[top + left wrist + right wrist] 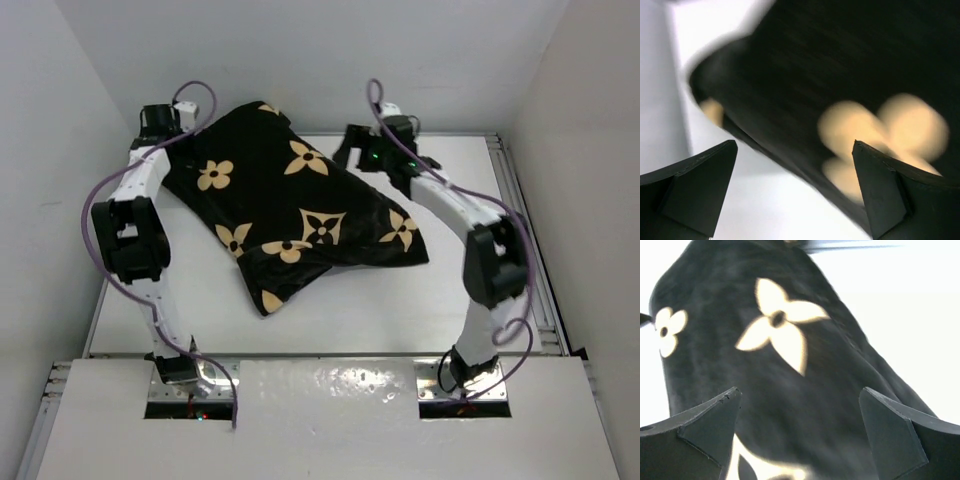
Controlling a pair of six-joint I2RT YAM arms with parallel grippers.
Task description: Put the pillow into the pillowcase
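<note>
The black pillowcase [290, 210] with tan flower prints lies bulging across the middle of the white table [200, 310], running from far left to near right. The pillow does not show in any view. My left gripper [168, 128] is open at the case's far left corner; in the left wrist view [794, 145] its jaws straddle the case's edge [850, 75] without closing on it. My right gripper [352, 150] is open at the case's far right edge; in the right wrist view [800, 392] the case [790, 405] fills the space between and beyond the jaws.
White walls [300, 50] close in the back and both sides of the table. A metal rail [530, 250] runs along the right edge. A glossy white board [330, 400] covers the near edge between the arm bases.
</note>
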